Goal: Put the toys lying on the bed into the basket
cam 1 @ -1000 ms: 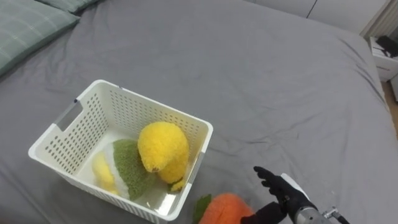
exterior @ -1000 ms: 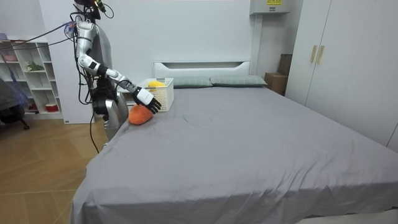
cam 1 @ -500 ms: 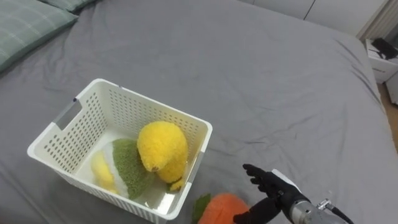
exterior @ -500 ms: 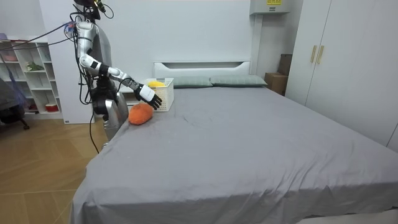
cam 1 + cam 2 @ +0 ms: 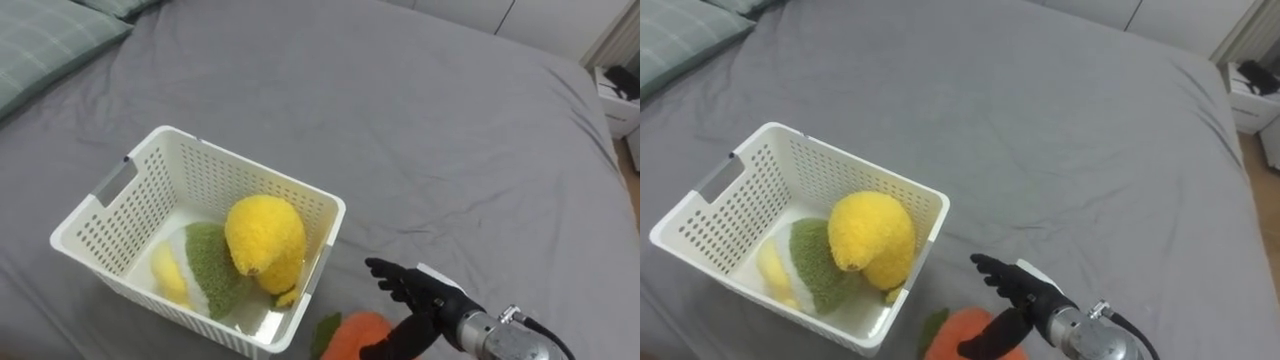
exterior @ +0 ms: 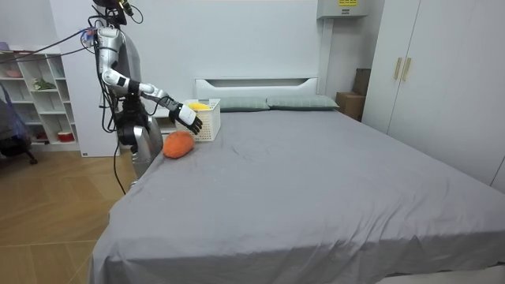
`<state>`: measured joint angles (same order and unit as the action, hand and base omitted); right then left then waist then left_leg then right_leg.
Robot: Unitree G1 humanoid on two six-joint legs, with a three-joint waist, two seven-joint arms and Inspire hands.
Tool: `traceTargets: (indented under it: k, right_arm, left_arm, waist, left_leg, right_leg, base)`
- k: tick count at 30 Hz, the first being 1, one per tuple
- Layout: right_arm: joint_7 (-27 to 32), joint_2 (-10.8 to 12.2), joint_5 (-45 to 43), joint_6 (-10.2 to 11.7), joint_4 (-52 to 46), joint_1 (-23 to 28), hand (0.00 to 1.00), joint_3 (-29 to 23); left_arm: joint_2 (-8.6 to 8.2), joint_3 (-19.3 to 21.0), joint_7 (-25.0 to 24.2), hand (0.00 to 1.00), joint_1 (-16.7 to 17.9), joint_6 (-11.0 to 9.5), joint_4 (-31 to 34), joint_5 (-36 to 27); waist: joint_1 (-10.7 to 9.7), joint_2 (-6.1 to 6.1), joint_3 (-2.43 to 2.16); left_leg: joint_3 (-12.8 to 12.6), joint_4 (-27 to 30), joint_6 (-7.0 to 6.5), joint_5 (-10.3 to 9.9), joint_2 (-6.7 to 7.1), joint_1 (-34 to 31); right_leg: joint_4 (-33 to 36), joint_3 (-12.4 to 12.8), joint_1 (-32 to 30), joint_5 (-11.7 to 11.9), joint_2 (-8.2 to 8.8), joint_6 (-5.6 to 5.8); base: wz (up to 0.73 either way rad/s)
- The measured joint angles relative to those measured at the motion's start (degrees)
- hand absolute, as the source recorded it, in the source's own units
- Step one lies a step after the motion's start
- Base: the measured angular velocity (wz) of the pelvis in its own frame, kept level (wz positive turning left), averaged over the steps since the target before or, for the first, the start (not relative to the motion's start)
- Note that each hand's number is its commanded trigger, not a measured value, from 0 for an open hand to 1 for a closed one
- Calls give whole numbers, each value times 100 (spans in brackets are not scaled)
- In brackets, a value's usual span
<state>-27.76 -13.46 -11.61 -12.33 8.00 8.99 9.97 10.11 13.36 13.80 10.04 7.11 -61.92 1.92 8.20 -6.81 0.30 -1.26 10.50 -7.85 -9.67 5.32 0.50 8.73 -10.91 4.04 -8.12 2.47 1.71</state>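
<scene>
An orange plush toy (image 5: 357,336) with a green leaf lies on the grey bed (image 5: 430,150) at the bottom edge of the eye views, just right of the basket's near corner. In the room view the orange toy (image 6: 178,144) rests near the bed's side edge. The white plastic basket (image 5: 120,207) holds a yellow plush toy (image 5: 264,236) and a green, white and pale yellow one (image 5: 167,276). My right hand (image 5: 418,296) hovers open above the orange toy, fingers spread, holding nothing. In the room view the right hand (image 6: 189,117) is raised beside the basket (image 6: 208,120).
Green pillows (image 5: 45,38) lie at the bed's head, up and left of the basket. The grey cover spreads wide beyond and right of it. A white shelf (image 6: 35,102) and wardrobe doors (image 6: 442,87) stand by the room's walls. I stand at the bed's side.
My right hand has lifted off the orange toy and moved left toward the basket, fingers staying open. The toy stays on the bed.
</scene>
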Motion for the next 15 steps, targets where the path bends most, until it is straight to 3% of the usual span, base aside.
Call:
traceTargets:
  k: [4,8,11,13,15]
  right_arm:
    - [-111,10,-171,-29,-1,-2,0,14]
    - [-172,-6,-944,-185,2,6,0,175]
    - [-172,-11,-1406,-281,35,100,0,267]
    - [-165,-11,-1597,-287,252,132,0,267]
    - [-160,-12,-1902,-425,442,175,0,267]
  left_arm:
    - [15,1,-34,0,50,12,2,10]
    - [16,-17,-95,0,50,140,53,110]
    - [10,-26,-87,0,72,241,209,109]
    - [10,-26,-51,0,78,258,271,111]
    - [10,-24,-6,0,99,282,288,110]
  waist:
    - [19,-58,-9]
    - [51,-164,-16]
    - [44,-167,-19]
    - [106,-165,-19]
    - [187,-162,-18]
  left_leg:
    - [37,9,1,0,2,-26]
    - [83,53,2,-8,6,-106]
    - [198,132,-8,-25,27,-172]
    - [203,139,-9,-25,31,-179]
    - [204,139,-10,-25,32,-192]
  right_leg:
    - [0,-54,7,0,-2,0]
    - [5,-63,-8,1,-4,-1]
    - [4,-77,-25,7,-4,8]
    - [0,-73,-24,9,-1,12]
    - [0,-56,-35,9,-2,12]
  base:
    - [3]
    - [7]
    - [16]
    - [5]
    - [0]
